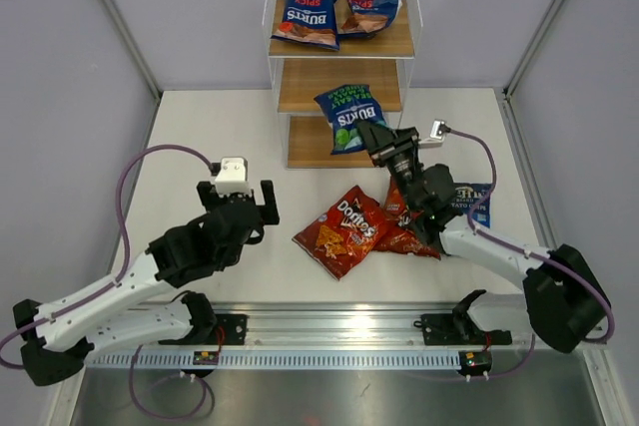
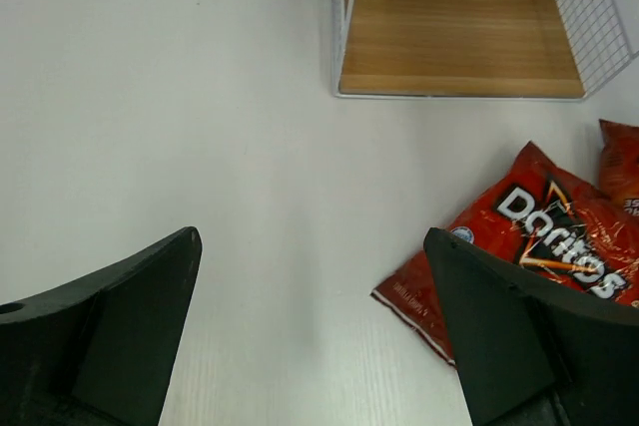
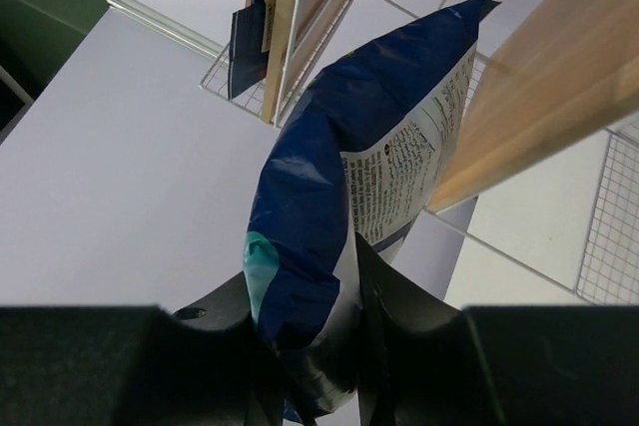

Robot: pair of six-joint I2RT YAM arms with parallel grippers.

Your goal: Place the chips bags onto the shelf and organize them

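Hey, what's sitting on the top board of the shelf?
The left Burts bag and the right Burts bag lie side by side on the top board. Anything beneath them is covered.

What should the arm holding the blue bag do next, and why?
Probably ease the right pincer forward so the blue bag slides onto the middle board of the shelf. The bag is pinched by one end just in front of that board, which looks bare, while the top board already carries two bags.
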